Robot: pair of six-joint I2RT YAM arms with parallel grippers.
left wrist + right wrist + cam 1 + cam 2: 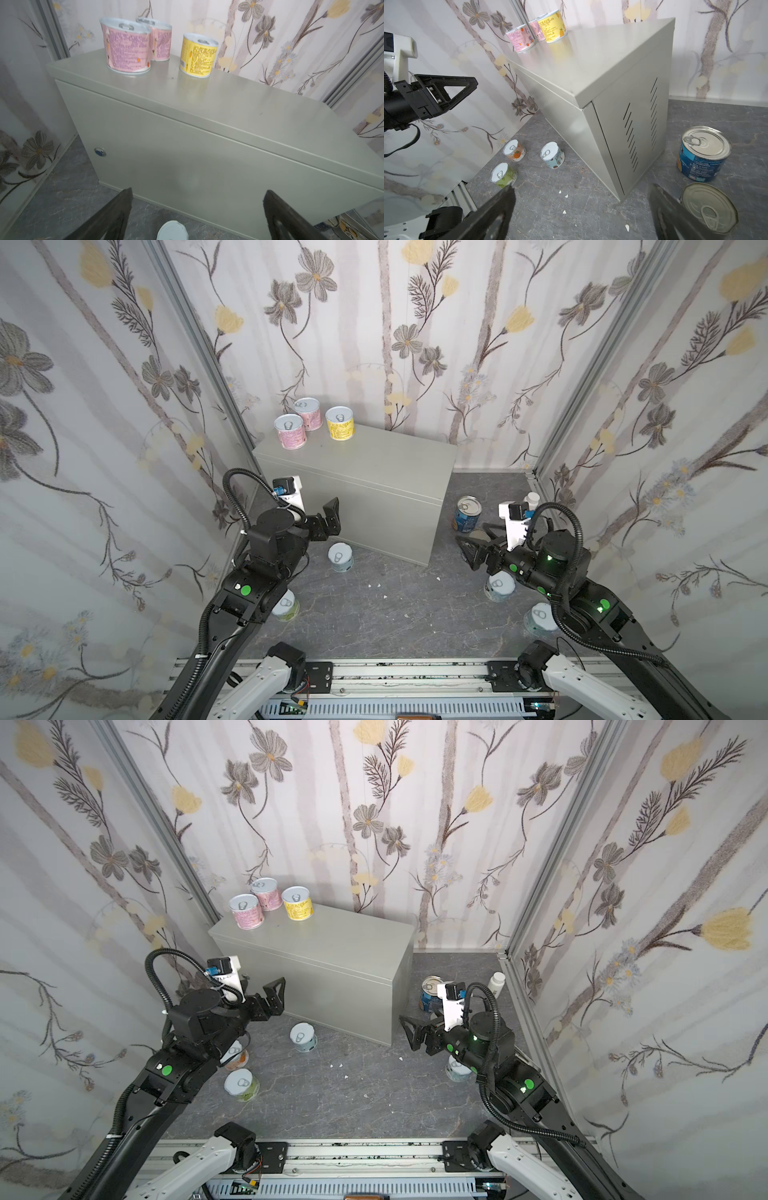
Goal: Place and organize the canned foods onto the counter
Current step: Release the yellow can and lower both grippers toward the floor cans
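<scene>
The counter [374,460] is a light-grey metal box against the back wall. At its far left corner stand two pink cans [290,431] [307,413] and a yellow can [340,423]. On the floor are a pale blue can [340,556], a green can [504,175] and an orange-printed can [514,153] on the left. On the right are a tall blue can [467,514], a dark can [710,207] and two pale cans [500,587] [540,618]. My left gripper [198,191] hangs open before the counter's front, above the pale blue can. My right gripper [582,187] is open and empty beside the counter's right front corner.
A white pill bottle [532,501] stands at the right wall behind the tall blue can. A small round lock [100,152] sits on the counter's front. Flowered walls close in three sides. White crumbs [376,585] dot the dark marbled floor.
</scene>
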